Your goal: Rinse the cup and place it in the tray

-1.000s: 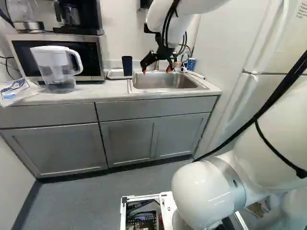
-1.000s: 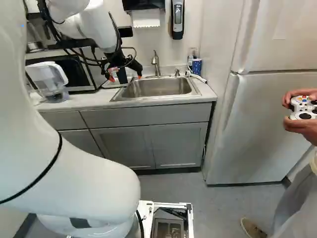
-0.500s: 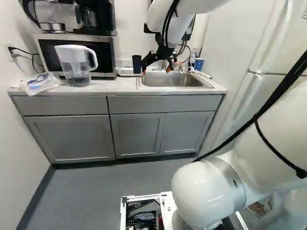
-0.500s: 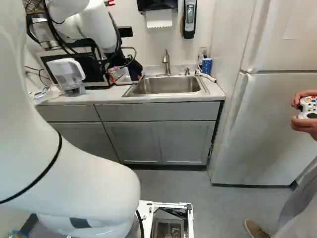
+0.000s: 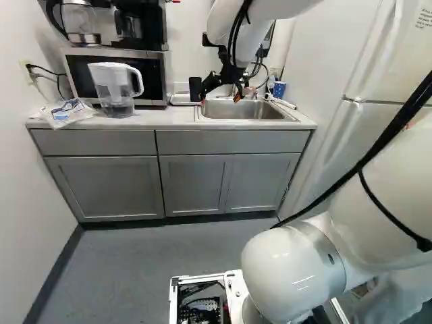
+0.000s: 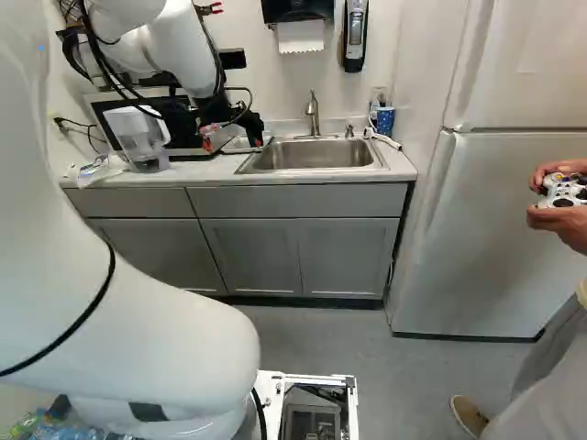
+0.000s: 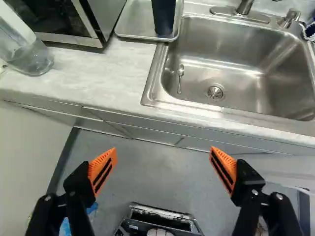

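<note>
In the left base view, from left to right, a pitcher [image 5: 116, 91] was set on the counter [image 5: 162, 119] before a microwave [image 5: 155, 77]; the dark cup [image 7: 163, 15] was stood upright on the tray [image 7: 140, 22]; the jaws were spread wide; a spoon [image 7: 180, 78] was left in the sink [image 5: 246, 110]; a blue cup [image 5: 279, 90] was placed behind.

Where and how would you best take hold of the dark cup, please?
I'd grip the dark cup around its upper body, bringing the tool level from the front of the counter: it stands tall and upright above the tray's low rim.
</note>
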You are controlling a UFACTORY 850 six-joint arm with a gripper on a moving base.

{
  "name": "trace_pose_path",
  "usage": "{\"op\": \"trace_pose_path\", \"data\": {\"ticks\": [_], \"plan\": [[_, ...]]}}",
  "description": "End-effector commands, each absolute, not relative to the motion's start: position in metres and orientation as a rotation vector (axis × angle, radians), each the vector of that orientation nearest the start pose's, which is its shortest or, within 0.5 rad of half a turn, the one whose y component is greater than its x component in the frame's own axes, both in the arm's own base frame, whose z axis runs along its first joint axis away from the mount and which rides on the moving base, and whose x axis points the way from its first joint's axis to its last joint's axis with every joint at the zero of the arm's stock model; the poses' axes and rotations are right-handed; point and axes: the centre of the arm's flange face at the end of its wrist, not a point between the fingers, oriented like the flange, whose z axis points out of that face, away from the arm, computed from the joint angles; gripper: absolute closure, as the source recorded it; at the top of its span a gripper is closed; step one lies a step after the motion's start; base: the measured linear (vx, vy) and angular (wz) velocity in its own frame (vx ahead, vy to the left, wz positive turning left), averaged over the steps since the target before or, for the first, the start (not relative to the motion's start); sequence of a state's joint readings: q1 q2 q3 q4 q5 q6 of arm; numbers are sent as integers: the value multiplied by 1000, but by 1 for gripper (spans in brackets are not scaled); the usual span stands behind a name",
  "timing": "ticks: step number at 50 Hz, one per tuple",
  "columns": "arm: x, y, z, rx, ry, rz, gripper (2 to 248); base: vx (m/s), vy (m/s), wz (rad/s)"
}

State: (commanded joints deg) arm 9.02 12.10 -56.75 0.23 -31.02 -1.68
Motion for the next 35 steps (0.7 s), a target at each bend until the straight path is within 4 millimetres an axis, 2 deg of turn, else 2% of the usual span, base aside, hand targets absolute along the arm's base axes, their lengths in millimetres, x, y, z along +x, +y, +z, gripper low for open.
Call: {"op": "trace_pose_path", "data": {"ticks": [12, 35], "plan": [[420, 67, 660, -2918, -269, -1002, 3, -85, 2, 14], [420, 66, 657, -2916, -267, -1009, 3, 2, 0, 0]]}}
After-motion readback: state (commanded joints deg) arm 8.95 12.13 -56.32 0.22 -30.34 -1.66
